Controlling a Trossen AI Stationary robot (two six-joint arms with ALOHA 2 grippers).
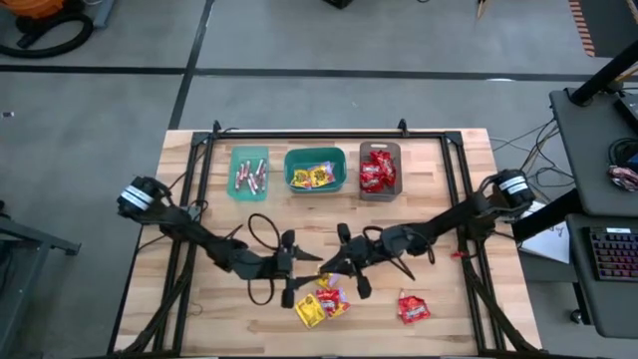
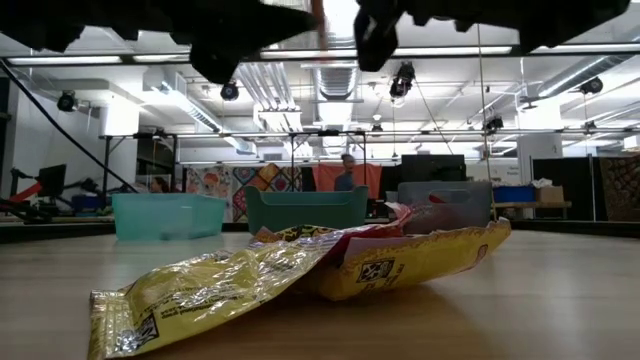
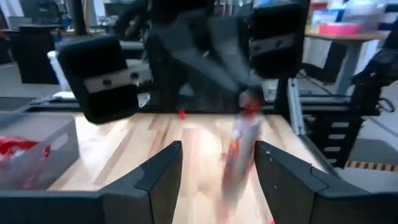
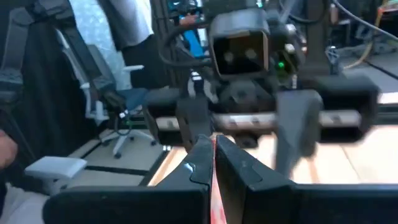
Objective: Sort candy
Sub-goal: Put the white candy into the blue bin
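Near edge, lower centre of the high view: a small heap of yellow packets [image 1: 317, 306] with a red one on it, lying flat on the wooden table [image 1: 199, 319]; in the low view the same crinkled yellow wrappers [image 2: 300, 275] fill the foreground. A lone red packet [image 1: 413, 308] lies to their right, apart from the heap.

Just above the heap, mid-frame, the two grippers meet nose to nose. Left gripper [image 1: 290, 269] comes in from the left, fingers partly open, nothing clamped; in its wrist view a thin pinkish stick [image 3: 239, 146] hangs blurred between the fingers. Right gripper [image 1: 337, 267] comes from the right, fingers pinched together on that stick [image 4: 213, 186], a red sliver showing between them.

Far side, upper centre of the high view, three bins in a row: left teal bin [image 1: 248, 174] with pinkish sticks, middle teal bin [image 1: 315, 171] with yellow packets, right grey-brown bin [image 1: 379, 170] with red packets.
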